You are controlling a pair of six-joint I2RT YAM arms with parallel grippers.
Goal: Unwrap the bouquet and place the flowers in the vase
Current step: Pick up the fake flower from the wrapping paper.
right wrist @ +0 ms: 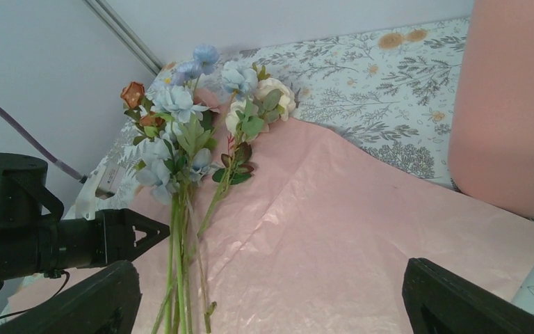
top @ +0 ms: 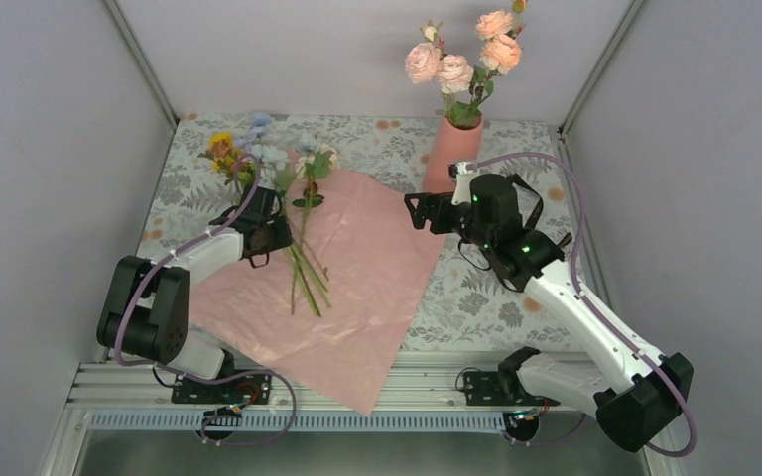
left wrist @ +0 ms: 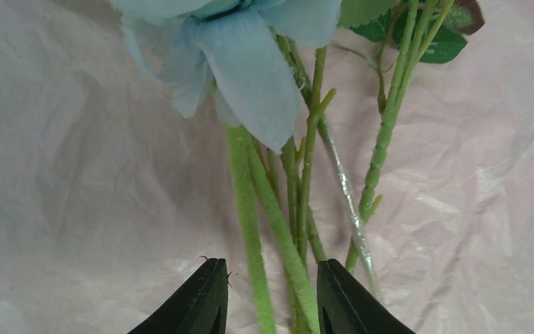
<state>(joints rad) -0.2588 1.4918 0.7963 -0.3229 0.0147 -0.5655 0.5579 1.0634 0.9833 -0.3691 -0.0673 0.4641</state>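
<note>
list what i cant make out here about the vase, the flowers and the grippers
- vase: top view, foot behind the right gripper; right wrist view, mouth cut off by the top edge.
- left gripper: top view, hidden under its own wrist; left wrist view, only the fingertips show.
- flowers on the paper: left wrist view, heads cut off at the top; stems overlap, so no count.

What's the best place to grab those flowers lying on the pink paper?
By the bare green stems, below the blooms, coming straight down with a finger on each side. They lie flat and bunched on the paper; the left gripper straddles them.
</note>
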